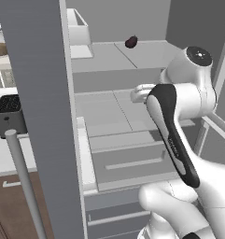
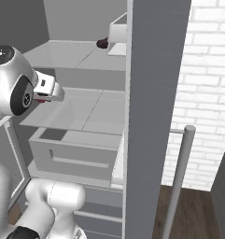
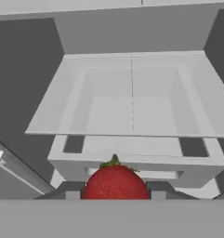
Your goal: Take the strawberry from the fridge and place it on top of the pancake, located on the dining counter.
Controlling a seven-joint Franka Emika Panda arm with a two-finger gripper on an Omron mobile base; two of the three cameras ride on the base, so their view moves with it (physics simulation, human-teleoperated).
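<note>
The hand (image 3: 114, 195) is clamped on the strawberry (image 3: 115, 183), which sits between the fingertips at 6 o'clock in the hand view. Both hang in front of a pale shelf (image 2: 81, 112) of the open fridge (image 1: 44, 116). A dark lump (image 1: 131, 42) lies on the higher shelf at 12 o'clock.

The small round strawberry (image 3: 114, 182) is bright red with a green leafy cap. The tall matte fridge (image 1: 37, 93) is mid grey outside, with pale grey shelves inside. A small lump (image 1: 131, 42) on the upper shelf looks dark maroon, perhaps nearly black.
</note>
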